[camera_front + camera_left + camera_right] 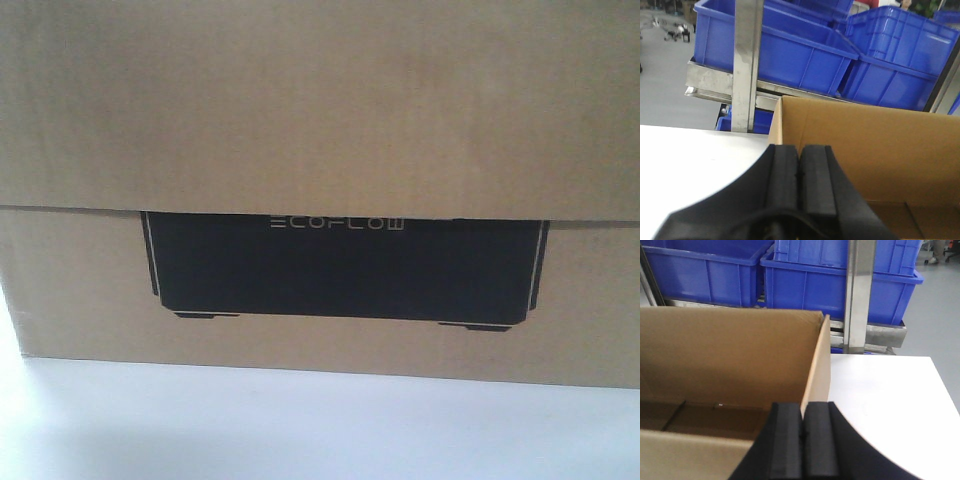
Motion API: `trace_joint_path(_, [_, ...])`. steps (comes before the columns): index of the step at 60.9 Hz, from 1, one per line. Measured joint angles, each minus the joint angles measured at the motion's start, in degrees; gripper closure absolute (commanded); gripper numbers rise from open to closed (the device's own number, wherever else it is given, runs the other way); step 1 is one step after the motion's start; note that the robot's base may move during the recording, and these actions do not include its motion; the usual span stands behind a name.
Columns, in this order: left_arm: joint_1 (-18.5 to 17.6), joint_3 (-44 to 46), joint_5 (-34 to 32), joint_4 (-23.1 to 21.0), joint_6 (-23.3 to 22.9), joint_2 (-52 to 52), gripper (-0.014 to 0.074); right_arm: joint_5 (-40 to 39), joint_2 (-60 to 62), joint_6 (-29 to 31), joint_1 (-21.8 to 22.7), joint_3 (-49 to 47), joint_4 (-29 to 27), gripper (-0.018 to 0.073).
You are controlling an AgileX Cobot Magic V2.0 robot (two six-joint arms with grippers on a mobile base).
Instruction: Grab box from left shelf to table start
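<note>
Box (pixel 320 120) logo frontally, wrist views open top, bins (pixel 790 50)

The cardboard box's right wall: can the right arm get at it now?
Probably yes. The right gripper is already at the cardboard box; the top edge of its right wall runs into the seam between the closed pads, with nothing in the way.

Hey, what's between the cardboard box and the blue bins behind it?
In the left wrist view, the shelf's steel rail and upright post stand between the box and the blue bins.
</note>
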State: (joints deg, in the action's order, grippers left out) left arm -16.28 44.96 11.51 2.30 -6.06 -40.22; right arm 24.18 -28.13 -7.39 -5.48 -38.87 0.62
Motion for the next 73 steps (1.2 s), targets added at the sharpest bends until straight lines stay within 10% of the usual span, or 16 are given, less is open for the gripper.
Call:
trace_joint_path(23, [0.0, -20.0, -1.9, 4.6, 0.0, 23.2, 0.0678, -2.7, 21.7, 0.0, 0.0, 14.2, 0.0, 0.0541])
trace_joint_path(73, [0.0, -20.9, -2.3, 4.8, 0.0, 27.6, 0.0678, -3.1, 22.7, 0.0, 0.0, 15.5, 0.0, 0.0541])
